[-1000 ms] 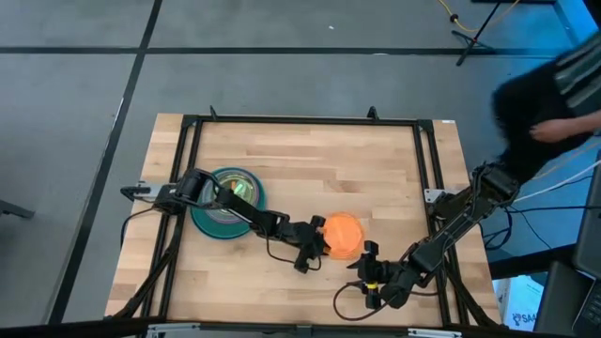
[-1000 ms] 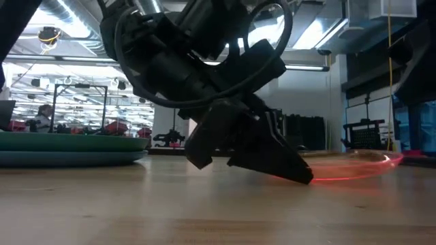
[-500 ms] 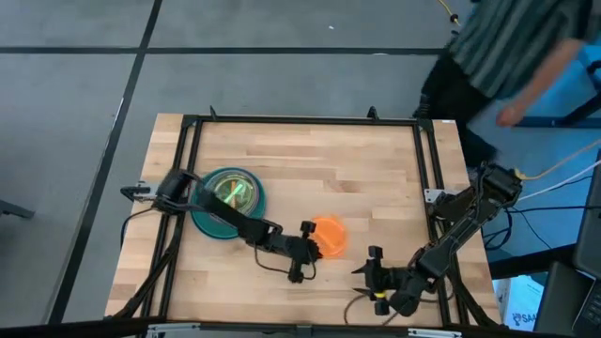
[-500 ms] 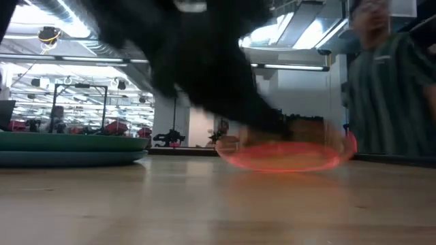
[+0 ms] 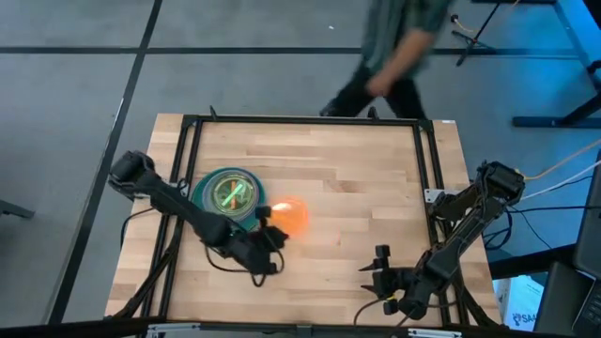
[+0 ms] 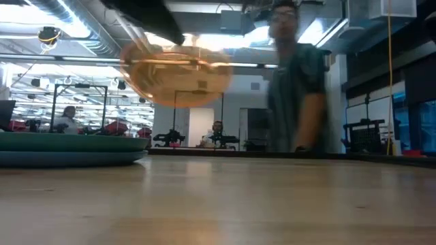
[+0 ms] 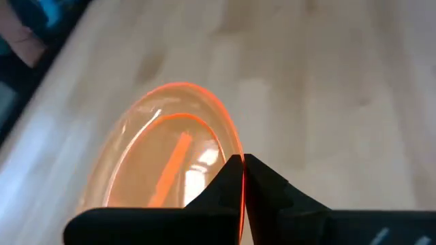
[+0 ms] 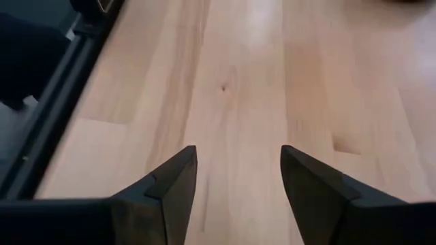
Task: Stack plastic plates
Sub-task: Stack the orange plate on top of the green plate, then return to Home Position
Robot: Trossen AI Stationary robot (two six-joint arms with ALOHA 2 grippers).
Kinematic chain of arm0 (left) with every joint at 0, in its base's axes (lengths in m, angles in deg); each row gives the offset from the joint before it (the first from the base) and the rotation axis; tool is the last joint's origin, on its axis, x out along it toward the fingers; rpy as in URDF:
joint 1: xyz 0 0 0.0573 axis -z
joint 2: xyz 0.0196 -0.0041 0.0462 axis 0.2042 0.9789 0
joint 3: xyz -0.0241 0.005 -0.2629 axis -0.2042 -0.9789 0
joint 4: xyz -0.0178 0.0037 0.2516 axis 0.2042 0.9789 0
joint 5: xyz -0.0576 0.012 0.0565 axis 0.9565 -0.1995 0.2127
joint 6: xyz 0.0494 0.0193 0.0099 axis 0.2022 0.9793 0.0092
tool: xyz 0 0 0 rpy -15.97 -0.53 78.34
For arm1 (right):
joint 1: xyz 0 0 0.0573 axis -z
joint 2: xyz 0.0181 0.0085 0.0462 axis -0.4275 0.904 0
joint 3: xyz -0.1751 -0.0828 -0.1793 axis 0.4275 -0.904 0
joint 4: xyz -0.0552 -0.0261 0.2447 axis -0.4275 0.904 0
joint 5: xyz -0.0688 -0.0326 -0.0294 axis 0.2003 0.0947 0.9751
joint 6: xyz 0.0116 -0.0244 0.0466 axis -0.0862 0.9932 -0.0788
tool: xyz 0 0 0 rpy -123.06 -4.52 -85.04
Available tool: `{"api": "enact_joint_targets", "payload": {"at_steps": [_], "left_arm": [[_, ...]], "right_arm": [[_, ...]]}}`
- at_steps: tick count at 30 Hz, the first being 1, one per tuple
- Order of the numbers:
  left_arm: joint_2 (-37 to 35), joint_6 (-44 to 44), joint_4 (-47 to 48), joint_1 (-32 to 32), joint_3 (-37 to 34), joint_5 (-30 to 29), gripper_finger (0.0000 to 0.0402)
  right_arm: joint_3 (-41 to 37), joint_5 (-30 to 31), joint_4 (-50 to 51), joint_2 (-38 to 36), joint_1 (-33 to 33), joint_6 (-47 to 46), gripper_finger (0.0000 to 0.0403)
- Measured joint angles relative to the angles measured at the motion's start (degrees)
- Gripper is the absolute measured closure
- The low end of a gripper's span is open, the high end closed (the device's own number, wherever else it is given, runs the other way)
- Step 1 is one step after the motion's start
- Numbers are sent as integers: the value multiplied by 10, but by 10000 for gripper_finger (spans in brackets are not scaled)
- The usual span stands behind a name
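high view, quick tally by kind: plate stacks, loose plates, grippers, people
stack of plates: 1 (plates within it cannot be counted)
orange plate, held off the stack: 1
grippers: 2, left gripper and right gripper
person: 1
total: 5

**A:** Where is the left gripper (image 5: 272,225)?

**B:** Over the middle-left of the counter (image 5: 376,178). Its jaws are closed on the edge of the orange plate (image 5: 289,215), which extends out from them.

**A:** And the stack of plates (image 5: 228,195)?

**B:** Just beside those jaws, with a teal rim and green on top. The orange plate's edge is clear of the stack.

**A:** The right gripper (image 5: 379,273)?

**B:** Near the counter's front edge, well apart from the left jaws, with nothing between its own spread jaws.

**A:** Anyone around?

**B:** A person (image 5: 394,47) beyond the counter's far edge.
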Motion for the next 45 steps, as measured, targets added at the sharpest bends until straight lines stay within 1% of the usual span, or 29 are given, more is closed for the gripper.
{"api": "enact_joint_targets", "payload": {"at_steps": [3,7,13,16,20,23,26,29,31,33,37,40,42,45], "left_arm": [[-29,-78,105,8,-1,-35,399],[-70,-170,184,21,-34,-62,400],[-127,-274,202,40,-123,-62,400],[-151,-315,203,45,-169,-45,400],[-161,-351,203,44,-220,-39,400],[-161,-374,200,38,-248,-24,400],[-161,-386,196,34,-271,-20,400],[-161,-395,189,30,-286,-51,401],[-161,-395,183,25,-288,-55,397],[-161,-394,175,18,-288,-49,383],[-161,-386,173,7,-286,-8,335],[-161,-347,173,5,-261,29,303],[-164,-309,173,7,-233,30,290],[-175,-231,169,1,-188,16,285]], "right_arm": [[0,3,5,0,2,9,198],[-8,13,-5,0,2,7,198],[-46,17,-36,0,0,-43,198],[-65,23,-61,0,0,-67,198],[-77,39,-62,0,0,-97,198],[-83,47,-64,0,0,-113,198],[-89,48,-63,0,0,-124,198],[-93,60,-63,0,0,-131,198],[-93,65,-62,0,0,-131,198],[-93,65,-63,0,5,-131,198],[-93,57,-63,0,11,-131,198],[-93,34,-62,0,17,-125,198],[-93,29,-56,-9,17,-109,198],[-93,10,-35,-42,37,-66,198]]}}
